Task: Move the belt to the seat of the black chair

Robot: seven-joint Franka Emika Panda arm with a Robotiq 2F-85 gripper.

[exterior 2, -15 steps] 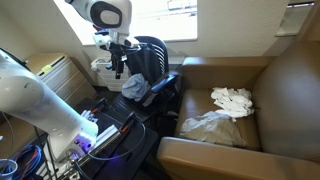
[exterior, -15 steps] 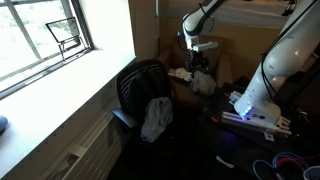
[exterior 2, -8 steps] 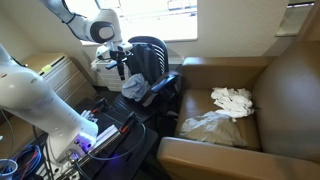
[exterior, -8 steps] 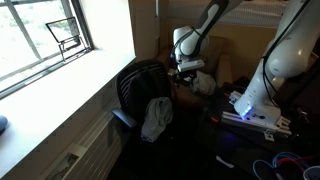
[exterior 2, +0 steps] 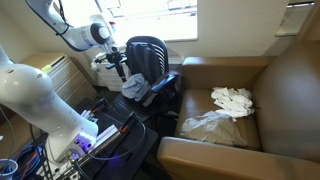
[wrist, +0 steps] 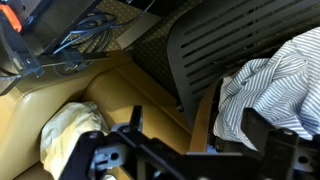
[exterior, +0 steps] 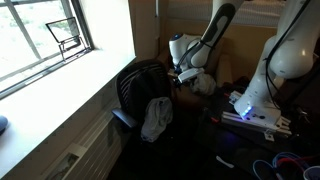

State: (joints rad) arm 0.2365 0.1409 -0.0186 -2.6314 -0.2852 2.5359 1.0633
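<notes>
Since a second ago the arm has swung down and in toward the chair (exterior: 135, 88). The pincer (exterior: 181, 76) now hangs just beside its backrest, near the striped cloth (exterior: 156, 118) draped over the chair. In the wrist view the fingers (wrist: 100, 155) stand apart with nothing between them. The belt cannot be made out in any view.
</notes>
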